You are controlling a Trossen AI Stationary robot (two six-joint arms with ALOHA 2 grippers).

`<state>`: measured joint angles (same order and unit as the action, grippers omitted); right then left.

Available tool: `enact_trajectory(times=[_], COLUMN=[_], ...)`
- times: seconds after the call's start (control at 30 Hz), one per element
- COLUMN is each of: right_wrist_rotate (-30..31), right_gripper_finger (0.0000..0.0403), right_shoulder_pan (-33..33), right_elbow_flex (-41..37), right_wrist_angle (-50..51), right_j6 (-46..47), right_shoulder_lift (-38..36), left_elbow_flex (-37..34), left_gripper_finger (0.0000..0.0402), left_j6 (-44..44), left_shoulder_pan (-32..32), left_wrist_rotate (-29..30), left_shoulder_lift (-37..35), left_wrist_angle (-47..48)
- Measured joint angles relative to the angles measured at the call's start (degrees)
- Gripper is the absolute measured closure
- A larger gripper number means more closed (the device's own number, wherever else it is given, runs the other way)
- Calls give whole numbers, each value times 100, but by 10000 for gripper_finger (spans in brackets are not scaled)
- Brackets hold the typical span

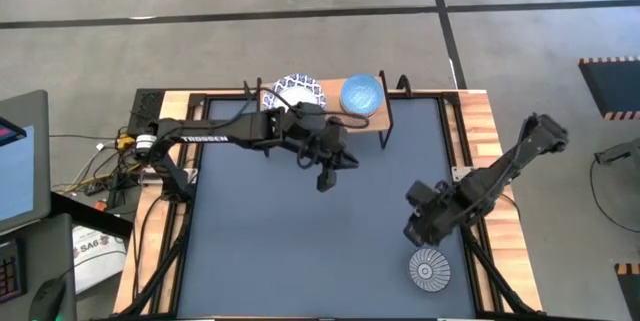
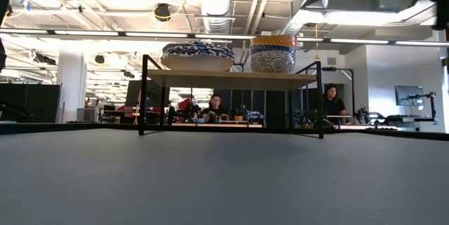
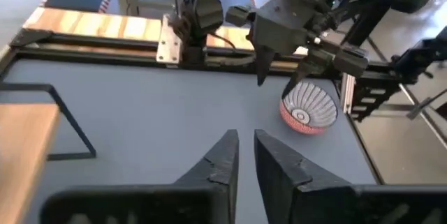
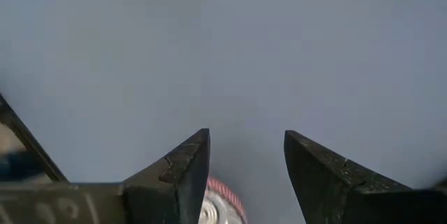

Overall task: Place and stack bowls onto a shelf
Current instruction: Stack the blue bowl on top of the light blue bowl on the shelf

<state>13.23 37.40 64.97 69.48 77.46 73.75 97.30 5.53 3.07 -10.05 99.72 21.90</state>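
At the near right of the table, a grey-blue striped bowl (image 1: 428,270) sits alone, round and ribbed. Right gripper (image 1: 411,232) hangs just beyond it, fingers apart, holding nothing. Mid-table, left gripper (image 1: 325,180) hovers empty, fingers a narrow slit apart. Far side: wooden shelf (image 2: 231,79) on black legs carries a patterned bowl stack (image 2: 198,55) left, smaller stack (image 2: 273,53) right, light blue on top.

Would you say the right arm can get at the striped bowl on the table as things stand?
Probably yes: the right gripper hovers just beside the striped bowl, jaws open, with nothing between them on the tabletop.
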Motion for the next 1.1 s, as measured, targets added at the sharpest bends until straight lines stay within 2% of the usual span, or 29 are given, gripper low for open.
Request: enact_trajectory(times=[0.17, 0.33, 0.57, 0.8, 0.97, 1.1], right_wrist_rotate=[-581, -865, -1098, -1477, -1549, -1551], right_gripper_finger=[194, 194, 194, 194, 196, 213], right_shoulder_pan=[355, 661, 1114, 1530, 1579, 1526], right_elbow_flex=[0, -2, -2, -2, -2, -2], right_wrist_angle=[-2, 20, -75, 125, 97, 70], right_j6=[166, 288, 591, 799, 847, 852], right_shoulder_lift=[500, 824, 1007, 1558, 1919, 2130], left_elbow_flex=[-20, -18, -18, -16, -14, -14], left_gripper_finger=[331, 312, 309, 309, 309, 309], left_j6=[-138, -216, -224, -295, -298, -295], left_shoulder_pan=[-153, -250, -264, -260, -264, -260], left_wrist_rotate=[131, 171, 171, 213, 430, 443], left_shoulder_lift=[50, 76, 79, 79, 79, 79], left_wrist_angle=[-52, -71, -90, -85, -84, -84])
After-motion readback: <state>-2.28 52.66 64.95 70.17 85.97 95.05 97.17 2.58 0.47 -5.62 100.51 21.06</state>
